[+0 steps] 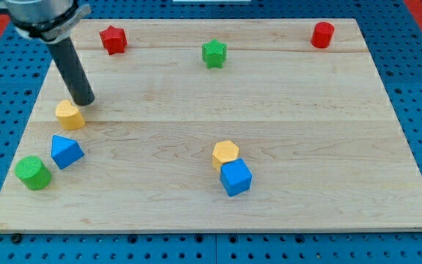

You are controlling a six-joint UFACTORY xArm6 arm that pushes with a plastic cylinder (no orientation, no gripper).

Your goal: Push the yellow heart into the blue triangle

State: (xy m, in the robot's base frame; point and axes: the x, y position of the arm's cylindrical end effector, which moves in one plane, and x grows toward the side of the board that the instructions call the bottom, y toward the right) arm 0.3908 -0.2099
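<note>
The yellow heart (69, 115) lies near the board's left edge. The blue triangle (67, 152) lies just below it, a small gap apart. My tip (85, 102) stands right above the heart's upper right side, touching it or nearly so. The rod slants up toward the view's top left.
A green cylinder (33, 172) sits left of and below the blue triangle. A yellow hexagon (226, 153) touches a blue cube (235, 177) at lower middle. A red star (113, 39), a green star (214, 53) and a red cylinder (322, 34) lie along the top. The wooden board (306, 132) rests on blue pegboard.
</note>
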